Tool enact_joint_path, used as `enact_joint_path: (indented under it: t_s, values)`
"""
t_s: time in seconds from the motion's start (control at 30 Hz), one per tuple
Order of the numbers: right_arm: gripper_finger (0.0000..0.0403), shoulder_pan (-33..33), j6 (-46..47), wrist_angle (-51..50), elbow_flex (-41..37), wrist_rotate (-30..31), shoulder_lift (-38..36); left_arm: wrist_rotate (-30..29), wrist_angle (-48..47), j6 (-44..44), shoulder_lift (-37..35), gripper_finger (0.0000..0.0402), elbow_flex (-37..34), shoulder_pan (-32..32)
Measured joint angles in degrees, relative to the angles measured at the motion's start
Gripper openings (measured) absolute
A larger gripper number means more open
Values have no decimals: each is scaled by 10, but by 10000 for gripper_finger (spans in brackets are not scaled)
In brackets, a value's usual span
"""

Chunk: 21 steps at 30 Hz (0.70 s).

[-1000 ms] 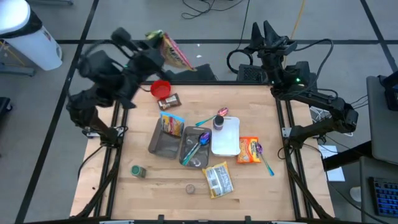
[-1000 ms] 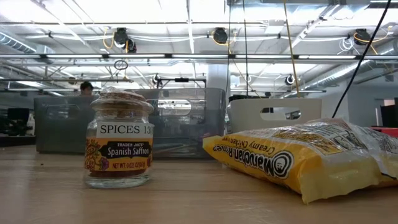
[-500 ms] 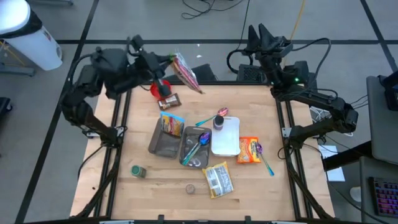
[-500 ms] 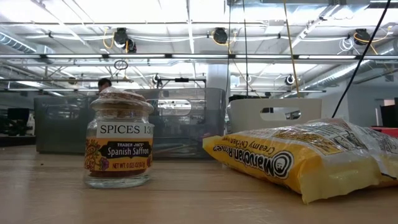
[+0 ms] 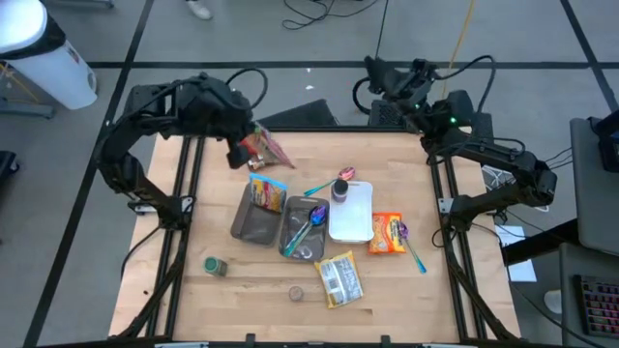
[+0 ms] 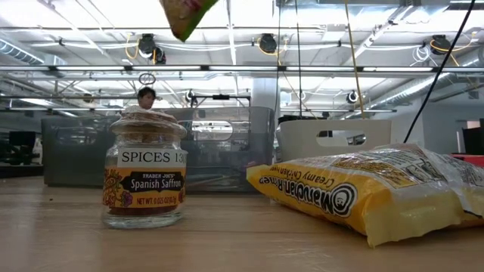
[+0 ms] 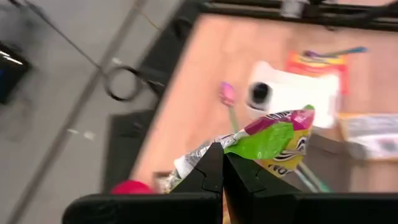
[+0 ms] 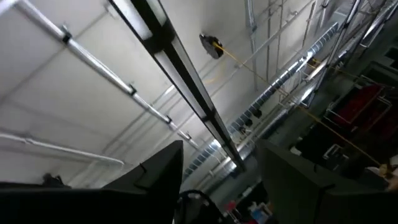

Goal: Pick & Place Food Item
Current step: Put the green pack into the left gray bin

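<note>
A snack bag, printed green, pink and white, hangs over the table's far left part. My left gripper is shut on it. Its lower end dips in at the top of the low view. In the left wrist view the bag reaches out past the shut fingers. My right gripper stands beyond the table's far edge, open and pointing up at the ceiling, with nothing between its fingers. My left gripper pinches one crumpled end of the bag between its two fingers. The fingers slant down from the table's far left side. The rest of the bag reaches out beyond the fingertips, lifted clear of the table.
Mid-table lie two grey trays holding a packet and a spoon, and a white tray. An orange packet, a yellow ramen packet and a spice jar lie nearer the front. A red cup sits under the left gripper.
My left gripper has come down almost in place, tipping from upward to slanting downward. The bag has come with it and now hangs over the far left part. My right gripper has turned a little in place.
</note>
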Motion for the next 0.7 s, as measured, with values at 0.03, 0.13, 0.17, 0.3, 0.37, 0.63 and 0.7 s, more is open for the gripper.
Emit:
enact_joint_path:
  t_s: [0.03,0.13,0.17,0.3,0.37,0.63,0.7]
  values:
    - [196,0,-14,-9,0,-8,0,34,-12,-7,1,0,0,7]
    - [196,0,-43,-41,0,-31,0,104,-30,-17,2,0,0,16]
    - [196,0,-54,-53,0,-40,0,117,-34,-22,4,0,-1,17]
    - [196,0,-87,-101,0,-68,0,130,-50,-35,7,0,-27,17]
    - [196,0,-98,-117,0,-70,0,148,-51,-38,7,0,-55,16]
    - [196,-9,-168,-191,0,-133,0,173,-52,-41,-1,0,-193,15]
    - [196,-17,-169,-208,0,-158,0,190,-52,-43,-10,0,-224,15]
